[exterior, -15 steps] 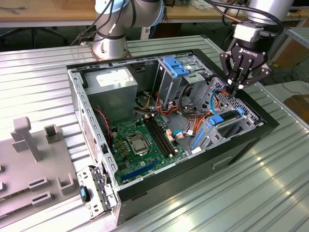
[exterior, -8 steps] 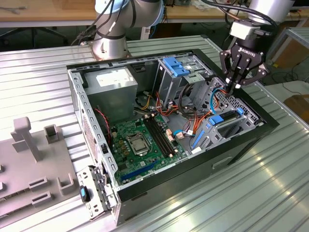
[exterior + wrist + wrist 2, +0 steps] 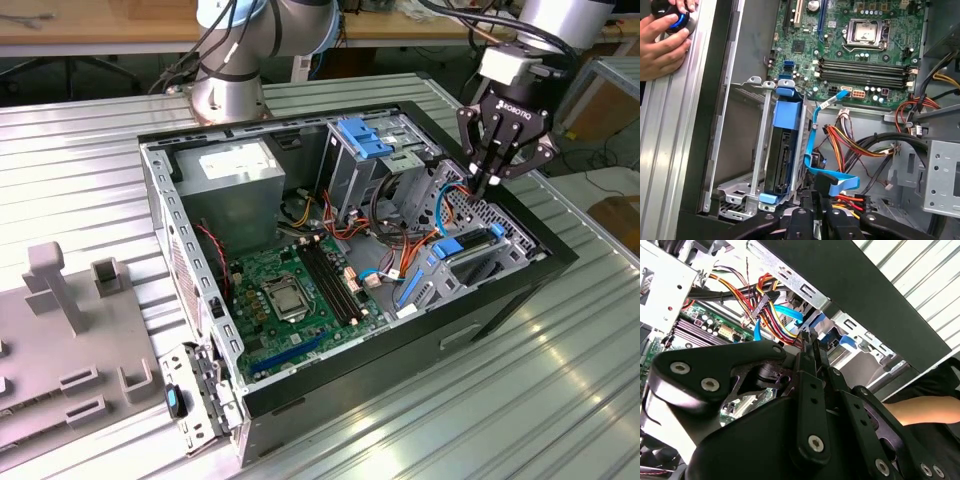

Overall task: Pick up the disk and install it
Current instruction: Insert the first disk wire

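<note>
Blue plastic rails framed the disk (image 3: 782,155), which stood on its edge inside the silver bay (image 3: 756,150), with its dark face turned to the side. In the exterior view this bay was in the corner of the open computer case (image 3: 505,300) toward the exterior view's right, and the case lay on its side on the ribbed metal table (image 3: 560,400).

The gripper (image 3: 490,184) hung over that corner with its two black fingers nearly closed to one narrow tip, and something was most likely between them. In the first wrist view the tip was just beside the end of the disk where the blue rail closes. Whether it touched the rail, I could not tell.

A flat blue cable (image 3: 815,132) ran from the green motherboard (image 3: 860,55) down past the bay and ended near the fingers, beside a bundle of red, yellow and orange wires (image 3: 847,145).

A person's hand (image 3: 660,45) rested on the table outside the case wall and held a dark round object with a blue ring (image 3: 676,20). The grey power supply box (image 3: 235,172) sat at the far corner of the case, well apart from the gripper.
</note>
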`<action>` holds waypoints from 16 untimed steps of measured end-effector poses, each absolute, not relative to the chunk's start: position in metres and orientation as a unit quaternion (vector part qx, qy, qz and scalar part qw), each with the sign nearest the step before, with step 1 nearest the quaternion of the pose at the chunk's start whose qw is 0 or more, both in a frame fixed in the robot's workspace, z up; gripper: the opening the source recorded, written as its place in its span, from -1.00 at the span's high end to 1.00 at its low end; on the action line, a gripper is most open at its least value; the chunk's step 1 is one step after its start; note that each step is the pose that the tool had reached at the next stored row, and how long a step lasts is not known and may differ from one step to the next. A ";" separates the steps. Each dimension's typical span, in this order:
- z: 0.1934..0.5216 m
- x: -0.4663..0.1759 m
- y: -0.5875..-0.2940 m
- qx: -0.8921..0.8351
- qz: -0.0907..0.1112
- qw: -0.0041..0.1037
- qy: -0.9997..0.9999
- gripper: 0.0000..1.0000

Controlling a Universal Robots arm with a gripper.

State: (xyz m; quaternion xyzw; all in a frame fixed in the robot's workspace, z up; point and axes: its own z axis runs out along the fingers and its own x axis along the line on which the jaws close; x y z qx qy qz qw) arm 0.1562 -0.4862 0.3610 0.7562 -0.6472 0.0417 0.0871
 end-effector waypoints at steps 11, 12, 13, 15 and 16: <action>0.361 0.155 -0.508 0.755 0.054 0.071 -0.649 0.67; 0.361 0.155 -0.508 0.755 0.061 0.064 -0.650 0.67; 0.361 0.153 -0.508 0.755 0.064 0.061 -0.650 0.67; 0.361 0.149 -0.509 0.755 0.064 0.060 -0.650 0.67; 0.361 0.149 -0.509 0.754 0.064 0.060 -0.651 0.67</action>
